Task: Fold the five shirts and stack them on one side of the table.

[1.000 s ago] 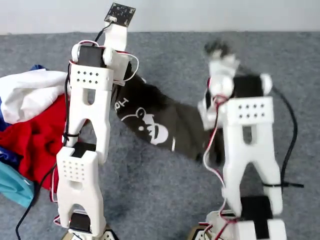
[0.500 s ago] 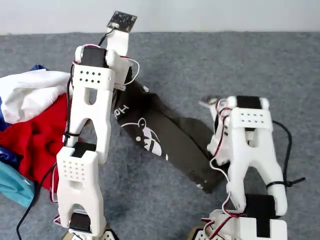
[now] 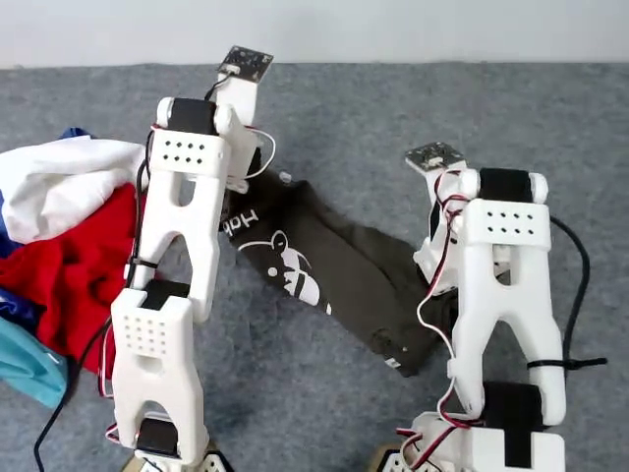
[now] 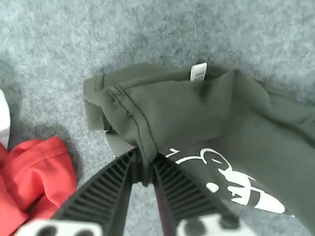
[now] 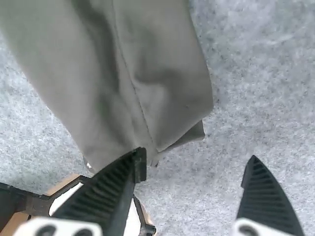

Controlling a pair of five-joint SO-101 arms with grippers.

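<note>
- Worktop (image 3: 334,108) of grey, felt-like cloth carries the dark shirt (image 3: 339,275) in the high view, where it lies as one long slanting strip between the left arm (image 3: 182,226) and the right arm (image 3: 501,285). On the far side of the left arm from the dark shirt sits a heap: a white shirt (image 3: 59,187), a red shirt (image 3: 79,265) and a teal shirt (image 3: 25,364). A pale wall (image 3: 393,29) runs behind the worktop.
- Left wrist view shows what the arm hides from above. The left jaws are pinched together on a stitched hem fold at the dark shirt's collar end. A small white label (image 4: 198,73) sits at that end's edge, and a white print (image 4: 231,184) lies beside the grip. The red shirt is near this end.
- Right wrist view shows the dark shirt's other end, plain and lying in loose layers. The right jaws stand wide apart and hold nothing. One tip is at the shirt's corner, though contact cannot be told; the other is over bare worktop.
</note>
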